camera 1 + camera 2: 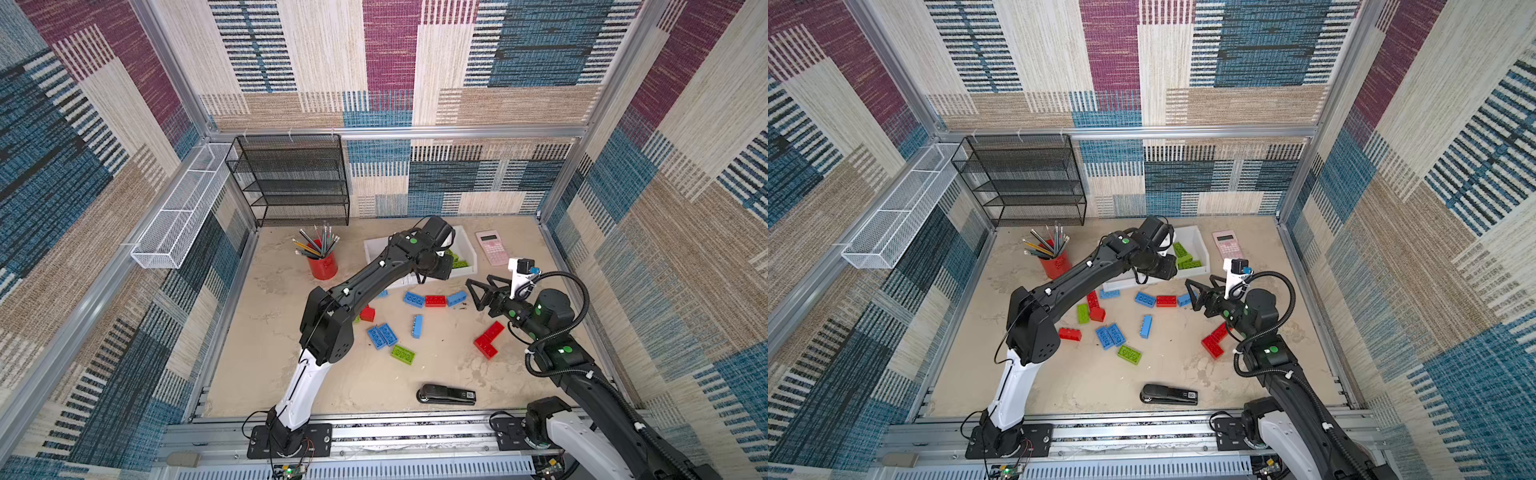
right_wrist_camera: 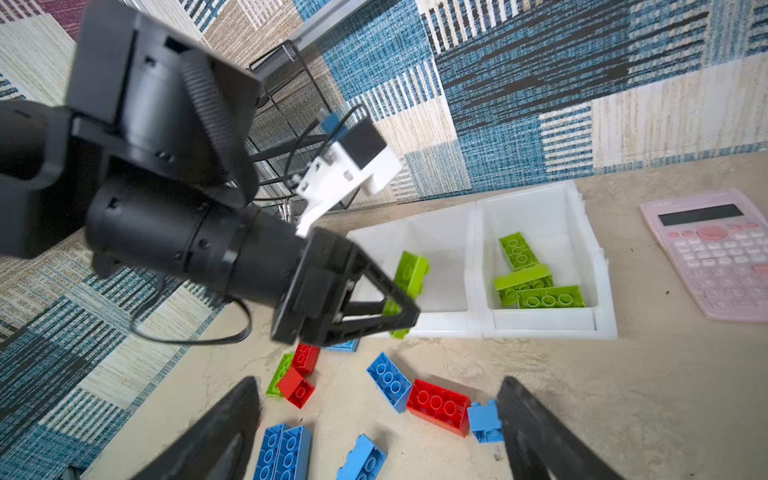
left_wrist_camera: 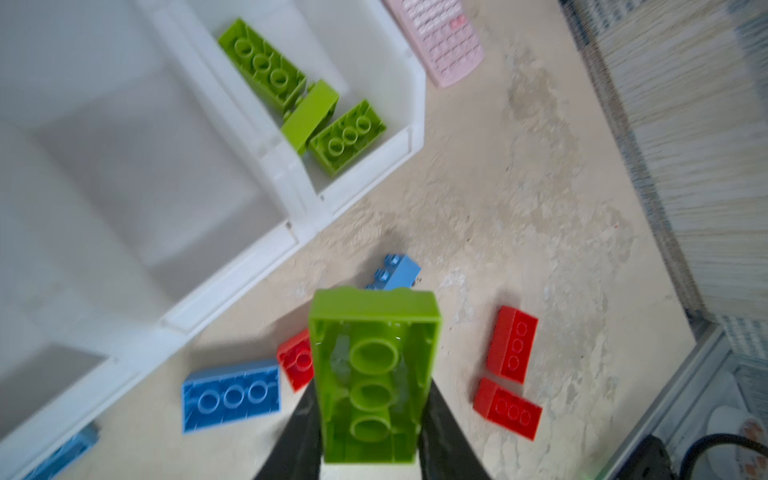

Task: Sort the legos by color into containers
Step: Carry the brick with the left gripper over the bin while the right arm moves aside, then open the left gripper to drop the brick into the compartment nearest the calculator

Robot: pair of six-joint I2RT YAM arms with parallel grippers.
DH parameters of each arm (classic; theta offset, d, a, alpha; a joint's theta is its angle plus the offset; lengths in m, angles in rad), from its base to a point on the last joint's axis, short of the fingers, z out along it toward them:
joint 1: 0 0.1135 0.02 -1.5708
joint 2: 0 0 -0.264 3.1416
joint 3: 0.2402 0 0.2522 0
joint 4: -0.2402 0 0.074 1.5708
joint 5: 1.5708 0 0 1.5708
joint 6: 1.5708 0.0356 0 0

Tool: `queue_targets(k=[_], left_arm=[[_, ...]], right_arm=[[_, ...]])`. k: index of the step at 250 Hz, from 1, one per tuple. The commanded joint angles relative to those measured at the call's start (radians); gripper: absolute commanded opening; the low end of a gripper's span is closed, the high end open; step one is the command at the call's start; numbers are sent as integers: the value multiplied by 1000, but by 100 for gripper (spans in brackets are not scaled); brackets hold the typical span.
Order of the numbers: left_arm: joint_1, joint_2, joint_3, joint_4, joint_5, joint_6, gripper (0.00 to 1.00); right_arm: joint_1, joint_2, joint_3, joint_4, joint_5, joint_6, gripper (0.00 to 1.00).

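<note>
Lime green lego [image 3: 374, 374] fills the left wrist view, hollow underside toward the lens, pinched between the left gripper [image 3: 372, 388] fingers. Only the right wrist view shows it from the side: the left arm [image 1: 365, 274], elbow raised and wrist bent down, holds it tilted over the front rim of the white bins [image 2: 540, 328], beside the end bin with three green legos [image 2: 536, 282]. Both top views hide that grip behind the wrist. In front of the bins, the right gripper [image 1: 473, 296] hovers spread wide by loose red and blue legos [image 1: 435, 300].

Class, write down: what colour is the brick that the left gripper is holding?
Lime green. The brick shows best in the left wrist view.
</note>
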Motion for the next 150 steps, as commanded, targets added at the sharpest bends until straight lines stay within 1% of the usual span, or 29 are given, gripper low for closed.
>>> queue_targets(k=[1,28,63,104,150], left_arm=[[20,87,136,26,101,30,29],[49,174,230,97,199,-12,29],[83,257,283,230,266,-77,29],[106,367,384,324,303,-137,29],[110,427,396,445,300,-208,31]], right_arm=[[2,-2,2,33,-35,15,90],[6,-38,-24,39,-49,38,90],[14,-83,-58,27,-15,56,91],[19,-67,-56,25,-17,55,91],[29,-27,-53,41,-18,58,91]])
